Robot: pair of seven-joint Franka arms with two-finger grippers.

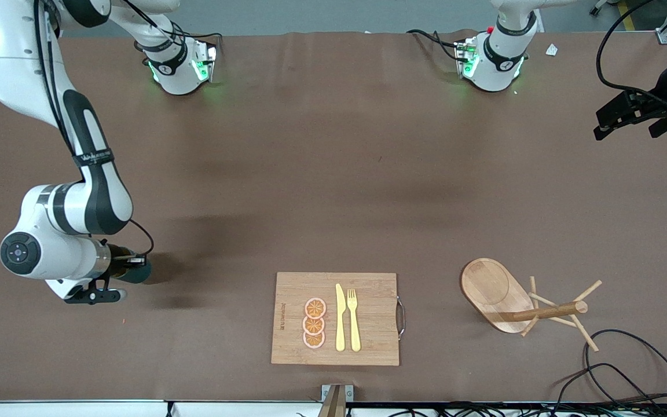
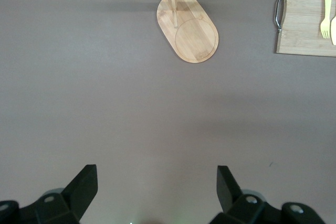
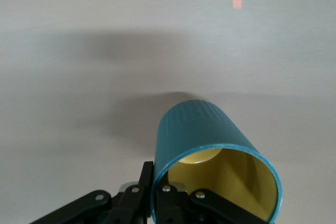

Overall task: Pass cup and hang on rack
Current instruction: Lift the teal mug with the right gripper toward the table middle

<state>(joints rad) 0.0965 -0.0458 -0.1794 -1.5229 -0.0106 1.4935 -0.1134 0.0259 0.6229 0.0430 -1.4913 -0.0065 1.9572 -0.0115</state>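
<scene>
The cup (image 3: 202,129), dark teal outside and mustard-yellow inside, is pinched at its rim by my right gripper (image 3: 156,184): one finger sits outside the wall and one inside. In the front view the cup (image 1: 136,271) is low at the right arm's end of the table, and the right gripper (image 1: 127,263) is mostly hidden by its own wrist. The cup is clear of the table. The rack (image 1: 498,295), a light wooden mug tree on an oval base, stands toward the left arm's end. My left gripper (image 1: 626,119) waits open and holds nothing, high at the table's edge, with the rack (image 2: 186,30) in its view.
A bamboo cutting board (image 1: 296,341) with a yellow knife (image 1: 340,318), a fork (image 1: 354,321) and orange slices (image 1: 314,323) lies near the front edge, between cup and rack. Black cables (image 1: 629,370) loop by the rack. A small orange speck (image 3: 237,3) lies on the brown table.
</scene>
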